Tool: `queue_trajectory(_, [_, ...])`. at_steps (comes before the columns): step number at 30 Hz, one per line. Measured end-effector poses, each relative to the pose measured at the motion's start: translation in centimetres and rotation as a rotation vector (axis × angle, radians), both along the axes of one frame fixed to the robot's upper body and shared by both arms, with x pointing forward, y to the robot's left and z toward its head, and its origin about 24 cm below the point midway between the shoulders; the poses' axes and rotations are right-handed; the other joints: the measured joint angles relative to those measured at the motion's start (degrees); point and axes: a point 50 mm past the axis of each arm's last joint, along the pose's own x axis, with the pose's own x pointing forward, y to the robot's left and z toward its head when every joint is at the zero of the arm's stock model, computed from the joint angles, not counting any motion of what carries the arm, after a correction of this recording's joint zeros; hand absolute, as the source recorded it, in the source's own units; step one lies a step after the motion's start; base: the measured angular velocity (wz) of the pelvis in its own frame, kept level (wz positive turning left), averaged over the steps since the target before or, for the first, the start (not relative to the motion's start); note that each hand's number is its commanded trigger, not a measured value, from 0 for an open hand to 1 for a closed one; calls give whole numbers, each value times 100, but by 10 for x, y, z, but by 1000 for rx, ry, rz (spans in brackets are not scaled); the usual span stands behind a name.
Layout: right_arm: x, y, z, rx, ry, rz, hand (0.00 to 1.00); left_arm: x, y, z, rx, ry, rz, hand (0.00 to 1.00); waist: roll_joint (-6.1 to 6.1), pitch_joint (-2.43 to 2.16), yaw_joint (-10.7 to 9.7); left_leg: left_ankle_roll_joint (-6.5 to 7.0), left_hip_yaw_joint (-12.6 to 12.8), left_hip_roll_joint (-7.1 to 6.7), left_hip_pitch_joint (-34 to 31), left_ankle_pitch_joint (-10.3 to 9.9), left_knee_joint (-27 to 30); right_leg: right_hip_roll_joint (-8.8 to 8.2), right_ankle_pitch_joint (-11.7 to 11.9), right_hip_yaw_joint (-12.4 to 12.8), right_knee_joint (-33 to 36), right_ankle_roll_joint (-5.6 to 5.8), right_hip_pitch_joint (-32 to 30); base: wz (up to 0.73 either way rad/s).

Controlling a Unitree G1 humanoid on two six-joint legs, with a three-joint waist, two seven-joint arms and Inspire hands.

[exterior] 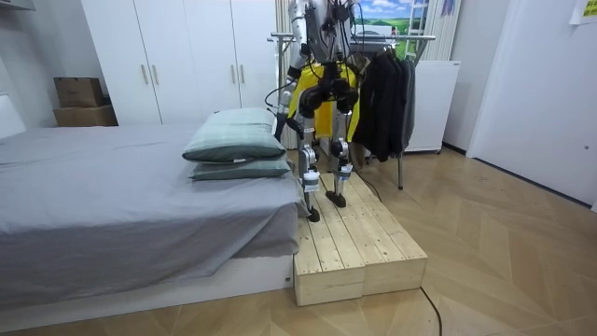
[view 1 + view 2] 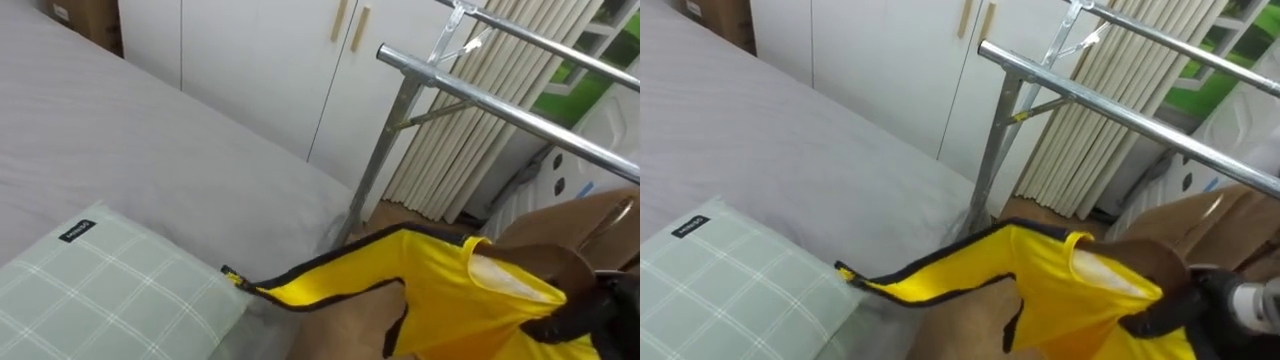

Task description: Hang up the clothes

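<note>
"What step is it on?"

"Bringing the shirt over. The right hand holds the yellow shirt low beside the rack, just past the corner of the bed. I think its fingers are curled round the cloth, but it's dark there."

"What next?"

"Probably lift it high, up to the bar."

"How many things?"

"One shirt, one rack, two stacked pillows. Some dark clothes hang on the rack. I can't count those."
</note>
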Motion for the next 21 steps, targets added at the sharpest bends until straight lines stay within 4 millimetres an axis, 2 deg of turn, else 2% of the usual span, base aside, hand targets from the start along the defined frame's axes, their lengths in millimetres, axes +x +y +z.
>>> queue_trajectory(5, [-23,10,-30,68,106,32,100,2,-1,0,-8,4,-6,0,22,-2,34,-1,10,4,1,1,-2,4,2,11,-11,-2,8,-1])
queue_trajectory(11, [-27,31,-47,115,151,96,100,3,-3,-1,-12,9,-13,0,42,13,31,1,75,-2,-31,-1,4,3,2,100,4,-1,-82,-8])
queue_trajectory(16, [-25,38,-48,136,154,125,100,12,-5,1,-14,-21,-26,0,49,18,38,2,5,1,-227,-2,160,16,59,80,8,0,-177,6])
queue_trajectory(21, [-25,38,-48,137,152,122,100,12,-7,0,-18,-18,-36,0,52,10,27,8,-5,-10,-242,-10,187,-9,61,38,17,4,-174,0])
